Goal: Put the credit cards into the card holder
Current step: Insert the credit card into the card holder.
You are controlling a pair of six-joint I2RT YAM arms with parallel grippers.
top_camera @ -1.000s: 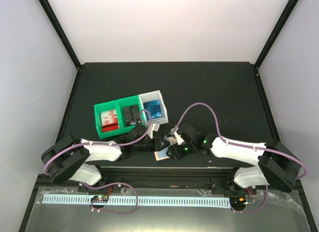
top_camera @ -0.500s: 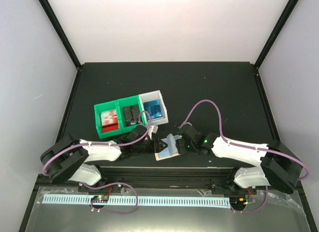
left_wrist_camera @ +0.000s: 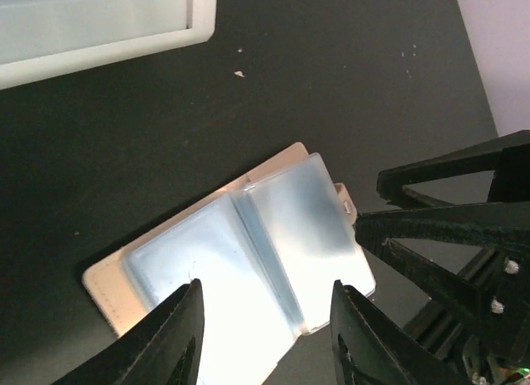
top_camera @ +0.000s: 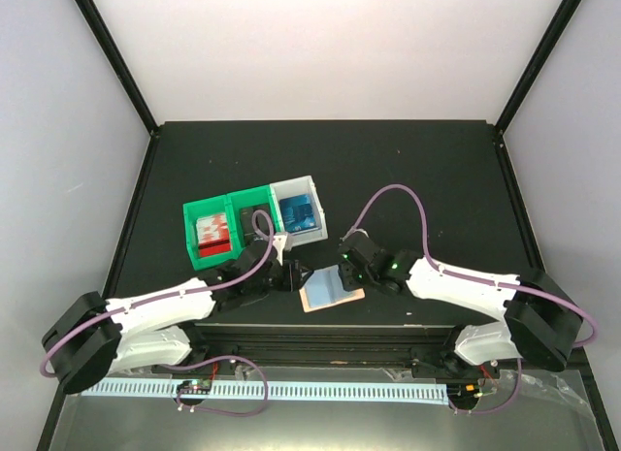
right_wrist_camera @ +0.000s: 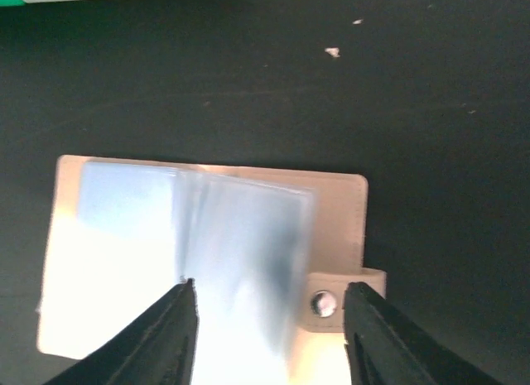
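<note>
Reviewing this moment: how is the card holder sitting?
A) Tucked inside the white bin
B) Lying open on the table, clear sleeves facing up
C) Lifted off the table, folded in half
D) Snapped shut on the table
B: the card holder lies spread open on the table, with its clear sleeves facing up and its snap tab undone.

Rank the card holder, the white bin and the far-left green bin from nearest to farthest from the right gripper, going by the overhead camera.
1. Card holder: lying open at the near edge, right by the right gripper.
2. White bin: farther back on the table, right end of the bin row.
3. Far-left green bin: left end of that row, well off to the gripper's left.
</note>
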